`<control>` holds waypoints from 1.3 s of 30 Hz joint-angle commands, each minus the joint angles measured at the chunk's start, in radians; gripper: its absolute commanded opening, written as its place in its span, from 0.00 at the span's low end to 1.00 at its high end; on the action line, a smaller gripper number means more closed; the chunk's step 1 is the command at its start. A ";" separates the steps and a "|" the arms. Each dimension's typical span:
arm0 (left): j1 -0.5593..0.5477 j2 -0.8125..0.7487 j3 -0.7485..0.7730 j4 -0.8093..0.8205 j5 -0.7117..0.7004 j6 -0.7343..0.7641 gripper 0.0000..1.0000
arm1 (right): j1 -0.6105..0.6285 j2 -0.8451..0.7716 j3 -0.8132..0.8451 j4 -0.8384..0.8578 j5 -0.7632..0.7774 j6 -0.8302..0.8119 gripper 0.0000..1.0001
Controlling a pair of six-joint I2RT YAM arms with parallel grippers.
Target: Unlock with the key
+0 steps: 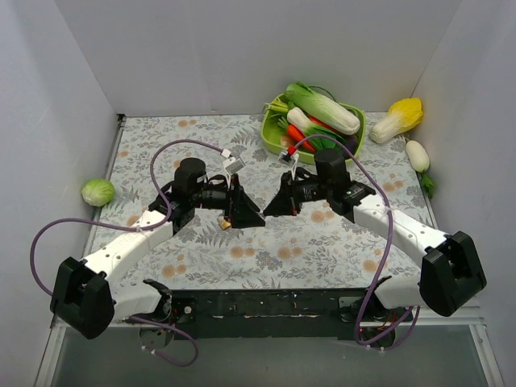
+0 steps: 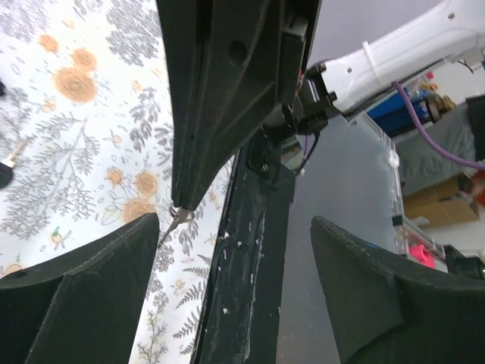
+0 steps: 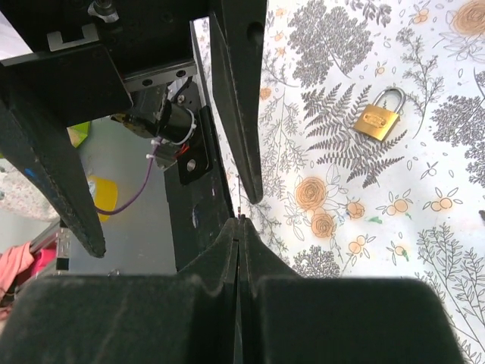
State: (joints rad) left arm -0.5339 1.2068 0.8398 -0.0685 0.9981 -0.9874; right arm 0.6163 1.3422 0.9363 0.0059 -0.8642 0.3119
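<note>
Right fingers (image 3: 220, 250): matte black plastic, long tapered wedges. They are pressed flat together with no gap at the tips, clamped on the key (image 2: 176, 221). Only a short, thin, silvery metal sliver shows past the tips. The rest of the key is hidden between the fingers.

Left fingers (image 2: 91, 273): same black wedge shape, spread wide, released, gripping nothing.

Position: both arms meet above the middle of the tabletop (image 3: 424, 174), tips facing each other. The key sits in the gap between the spread left fingers, much nearer one than the other. Whether it touches that one cannot be told.

Orientation: the key's long axis continues the line of the right fingers. Its exposed metal end points away from the right arm, toward the left arm.

Surroundings: the tabletop is covered in a white cloth printed with grey ferns and orange blossoms. A padlock (image 3: 377, 120) with a brass body and a curved silver shackle lies flat on the cloth, apart from both sets of fingers. A green basket (image 1: 268, 133) of toy vegetables stands at the far side.
</note>
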 commanded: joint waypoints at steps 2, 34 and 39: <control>0.011 -0.085 -0.068 0.196 -0.163 -0.155 0.80 | -0.003 -0.077 -0.050 0.143 0.051 0.067 0.01; 0.011 0.172 -0.006 -0.451 -1.182 -0.603 0.85 | -0.004 -0.247 -0.330 0.384 0.309 0.213 0.01; -0.018 0.263 0.090 -0.528 -1.225 -0.652 0.86 | -0.003 -0.287 -0.366 0.419 0.294 0.228 0.01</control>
State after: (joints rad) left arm -0.5304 1.4403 0.8524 -0.5022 -0.1474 -1.5852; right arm 0.6163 1.0935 0.5896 0.3527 -0.5640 0.5358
